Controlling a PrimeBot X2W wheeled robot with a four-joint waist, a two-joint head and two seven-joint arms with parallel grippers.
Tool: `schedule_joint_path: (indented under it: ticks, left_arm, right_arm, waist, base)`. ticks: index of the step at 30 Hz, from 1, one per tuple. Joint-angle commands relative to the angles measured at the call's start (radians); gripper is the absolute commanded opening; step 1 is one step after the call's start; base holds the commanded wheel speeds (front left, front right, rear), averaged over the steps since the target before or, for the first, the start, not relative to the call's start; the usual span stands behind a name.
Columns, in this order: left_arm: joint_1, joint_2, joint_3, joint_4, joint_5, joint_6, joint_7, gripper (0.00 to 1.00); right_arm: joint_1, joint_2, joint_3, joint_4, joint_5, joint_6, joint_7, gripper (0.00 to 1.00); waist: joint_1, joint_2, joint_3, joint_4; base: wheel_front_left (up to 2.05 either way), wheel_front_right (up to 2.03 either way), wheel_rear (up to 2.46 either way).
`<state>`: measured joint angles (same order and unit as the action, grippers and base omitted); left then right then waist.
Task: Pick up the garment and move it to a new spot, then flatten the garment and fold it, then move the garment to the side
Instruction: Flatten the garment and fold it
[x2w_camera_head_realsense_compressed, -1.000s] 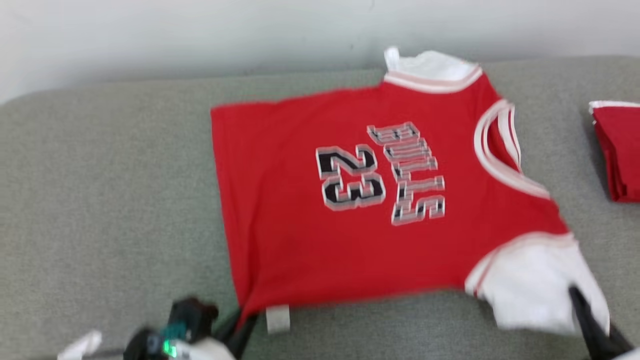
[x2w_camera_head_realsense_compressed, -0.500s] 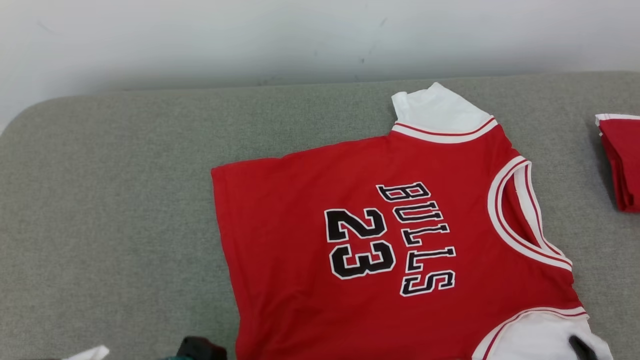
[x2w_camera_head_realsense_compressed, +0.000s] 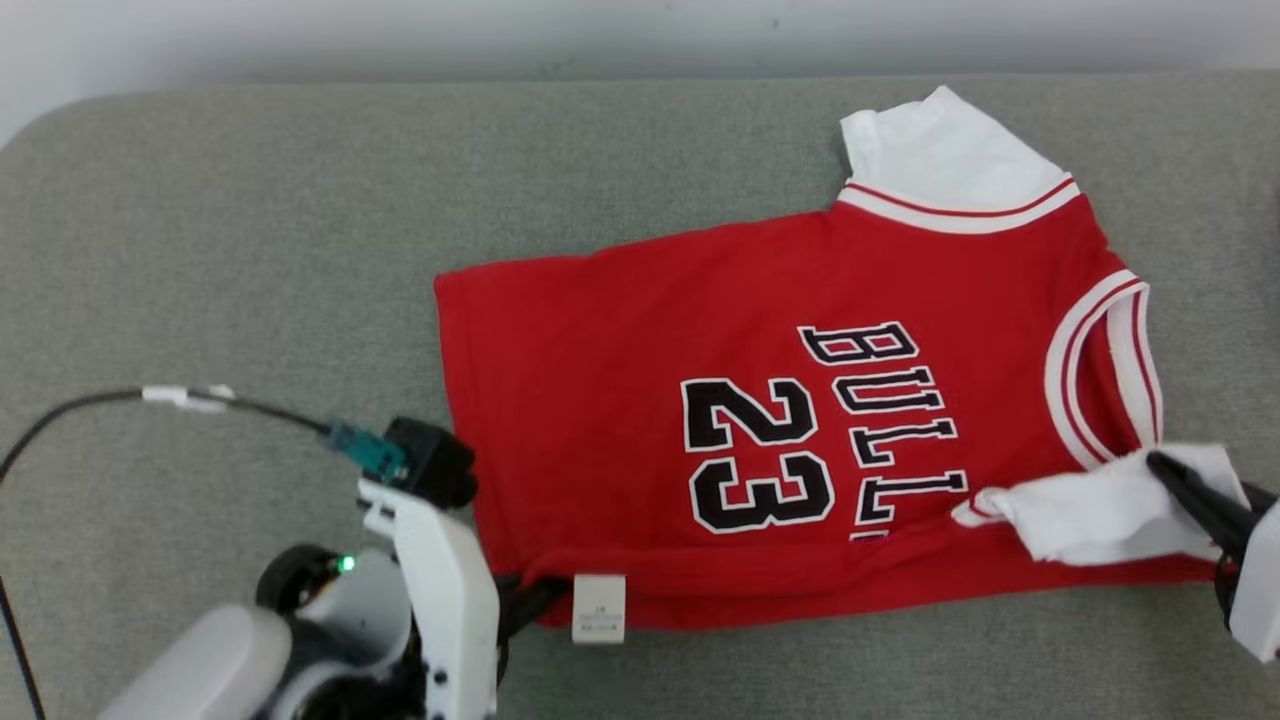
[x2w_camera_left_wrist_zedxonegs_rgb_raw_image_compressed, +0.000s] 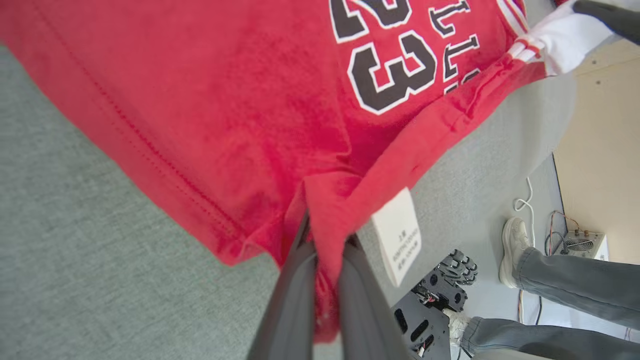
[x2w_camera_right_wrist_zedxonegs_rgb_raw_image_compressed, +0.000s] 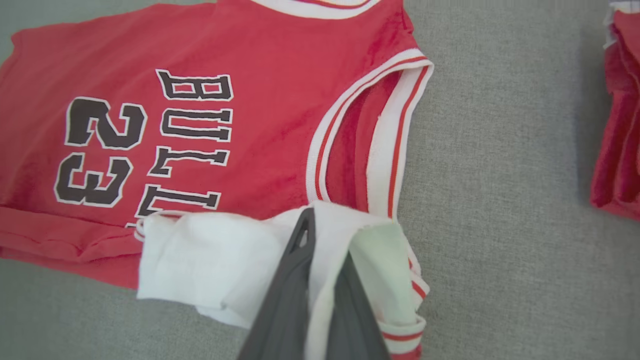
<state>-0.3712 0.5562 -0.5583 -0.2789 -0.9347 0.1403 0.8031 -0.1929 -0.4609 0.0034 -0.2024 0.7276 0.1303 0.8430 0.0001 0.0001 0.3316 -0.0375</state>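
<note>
The garment (x2w_camera_head_realsense_compressed: 640, 350) is a red jersey with white sleeves and black "BULLS 23" lettering, spread on the grey cushion with its near edge folded up over the print. My left gripper (x2w_camera_head_realsense_compressed: 520, 598) is shut on the near hem corner (x2w_camera_left_wrist_zedxonegs_rgb_raw_image_compressed: 325, 220), beside a white care label (x2w_camera_head_realsense_compressed: 598, 608). My right gripper (x2w_camera_head_realsense_compressed: 1165, 470) is shut on the near white sleeve (x2w_camera_right_wrist_zedxonegs_rgb_raw_image_compressed: 235, 255), lifted over the red body. The far white sleeve (x2w_camera_head_realsense_compressed: 940, 155) lies flat at the back. In the right wrist view the dark fingers (x2w_camera_right_wrist_zedxonegs_rgb_raw_image_compressed: 295, 280) pinch the white cloth.
The grey cushion (x2w_camera_head_realsense_compressed: 220, 250) has bare room to the left. Another folded red garment (x2w_camera_right_wrist_zedxonegs_rgb_raw_image_compressed: 617, 130) lies at the right. A wall runs along the back edge. A person's legs and shoes (x2w_camera_left_wrist_zedxonegs_rgb_raw_image_compressed: 550, 270) stand on the floor beside a dark robot base (x2w_camera_left_wrist_zedxonegs_rgb_raw_image_compressed: 430, 305).
The head camera has shifted, so the whole picture moved. Both grippers have carried the jersey's near edge and near sleeve up over the body, covering the bottom of the lettering.
</note>
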Motion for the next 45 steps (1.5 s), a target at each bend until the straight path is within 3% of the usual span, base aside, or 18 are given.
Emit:
schedule_joint_path:
  ticks: [1, 4, 5, 6, 7, 8, 13, 19, 25, 29, 35, 45]
  left_arm:
    - [-0.035, -0.003, 0.006, 0.015, -0.015, 0.007, 0.026, 0.00]
    - [-0.098, -0.020, 0.004, 0.051, -0.027, 0.013, 0.070, 0.00]
    - [-0.115, -0.026, 0.003, 0.062, -0.027, 0.014, 0.076, 0.00]
    - [-0.130, -0.029, 0.004, 0.071, -0.017, 0.016, 0.073, 0.09]
    - [-0.138, -0.037, 0.004, 0.079, -0.013, 0.019, 0.066, 0.44]
    - [-0.137, -0.046, 0.004, 0.087, -0.012, 0.023, 0.062, 1.00]
    - [-0.090, -0.040, 0.015, 0.093, -0.003, 0.028, 0.020, 1.00]
    - [0.041, 0.021, 0.068, 0.019, 0.068, 0.021, -0.158, 1.00]
    - [0.163, -0.031, 0.081, -0.007, 0.196, 0.086, -0.398, 1.00]
    - [0.204, -0.069, 0.043, 0.054, 0.275, 0.118, -0.490, 1.00]
    - [0.203, -0.102, 0.004, 0.145, 0.318, 0.126, -0.536, 1.00]
    - [0.171, -0.141, -0.031, 0.254, 0.318, 0.092, -0.556, 1.00]
  right_arm:
    - [-0.037, -0.003, 0.011, 0.017, -0.013, 0.000, 0.010, 0.00]
    - [-0.107, -0.005, 0.039, 0.052, -0.035, 0.000, 0.011, 0.00]
    - [-0.128, -0.002, 0.044, 0.064, -0.041, 0.000, -0.001, 0.07]
    - [-0.144, 0.002, 0.050, 0.073, -0.048, 0.000, -0.016, 0.36]
    - [-0.157, 0.005, 0.062, 0.081, -0.057, 0.000, -0.035, 1.00]
    - [-0.163, 0.011, 0.066, 0.092, -0.060, 0.000, -0.053, 1.00]
    - [-0.156, -0.004, 0.102, 0.098, -0.076, 0.000, -0.135, 1.00]
    - [-0.048, -0.039, 0.078, 0.049, -0.095, 0.000, -0.314, 1.00]
    - [0.109, -0.046, 0.009, 0.045, -0.166, 0.000, -0.478, 1.00]
    - [0.148, -0.054, 0.021, 0.101, -0.253, 0.000, -0.584, 1.00]
    - [0.105, -0.011, 0.051, 0.226, -0.283, 0.000, -0.642, 1.00]
    - [0.040, 0.018, 0.112, 0.403, -0.270, 0.000, -0.668, 1.00]
  waist:
    - [-0.0001, -0.0001, 0.023, 0.011]
    - [-0.0001, -0.0001, 0.046, 0.017]
    - [-0.0001, -0.0001, 0.051, 0.017]
    - [-0.0001, -0.0001, 0.054, 0.018]
    - [-0.0001, -0.0001, 0.055, 0.017]
    - [-0.0001, -0.0001, 0.054, 0.016]
    - [-0.0001, -0.0001, 0.024, 0.002]
    - [-0.0001, -0.0001, -0.055, -0.020]
    - [-0.0001, -0.0001, -0.071, -0.021]
    - [-0.0001, -0.0001, -0.056, -0.020]
    - [-0.0001, -0.0001, -0.040, -0.010]
    - [-0.0001, -0.0001, -0.022, 0.008]
  base:
    - [0.00, 0.00, 0.00]
    - [0.00, 0.00, 0.00]
    - [0.00, 0.00, 0.00]
    - [0.00, 0.00, 0.00]
    - [0.00, 0.00, 0.00]
    - [0.00, 0.00, 0.00]
    - [0.00, 0.00, 0.00]
    - [0.00, 0.00, 0.00]
    - [0.00, 0.00, 0.00]
    - [0.00, 0.00, 0.00]
    - [0.00, 0.00, 0.00]
    - [0.00, 0.00, 0.00]
